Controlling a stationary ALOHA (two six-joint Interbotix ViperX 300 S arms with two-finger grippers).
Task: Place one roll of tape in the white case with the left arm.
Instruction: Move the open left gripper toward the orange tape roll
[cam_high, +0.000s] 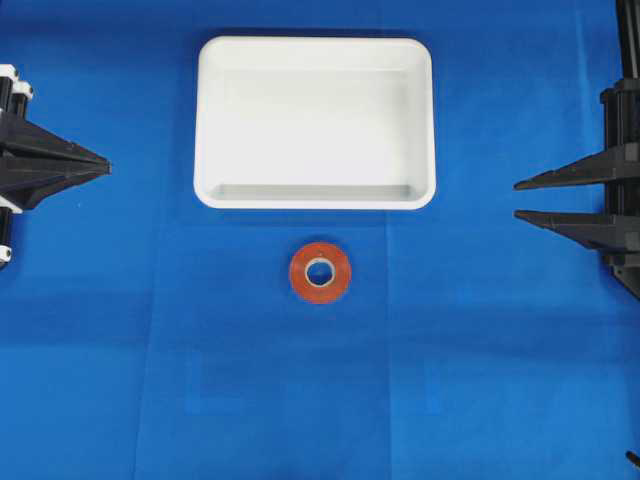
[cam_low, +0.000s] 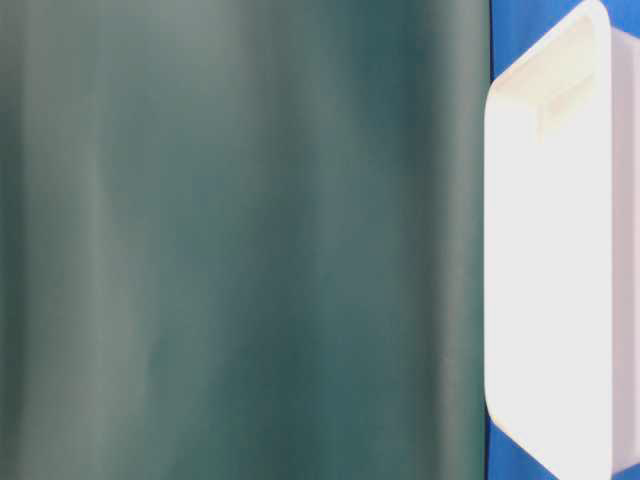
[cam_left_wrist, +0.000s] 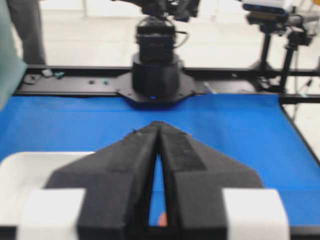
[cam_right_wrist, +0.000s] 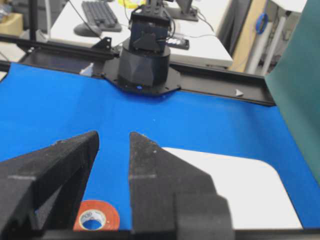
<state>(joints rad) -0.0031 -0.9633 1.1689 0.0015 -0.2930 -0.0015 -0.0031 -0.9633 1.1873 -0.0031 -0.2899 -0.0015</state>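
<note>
Roll of tape (cam_high: 320, 272): lying flat on the blue desk (cam_high: 100, 350), just below the white case (cam_high: 212, 120), apart from it.
Left gripper (cam_high: 104, 165): moving slowly at left edge, fingers pressing together, holding nothing.
Right gripper (cam_high: 518, 200): idling at right edge, fingers spreading apart.
Path: nothing lying between tape and case.

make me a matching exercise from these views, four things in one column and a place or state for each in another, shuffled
Things:
1. roll of tape
2. white case
3. left gripper
4. right gripper

Places or states:
A. prongs pressed together, holding nothing
B. lying flat on the blue cloth, just outside the tray
C. prongs apart, at the right edge of the overhead view
D. nothing inside it

Pairs: 1-B, 2-D, 3-A, 4-C
</note>
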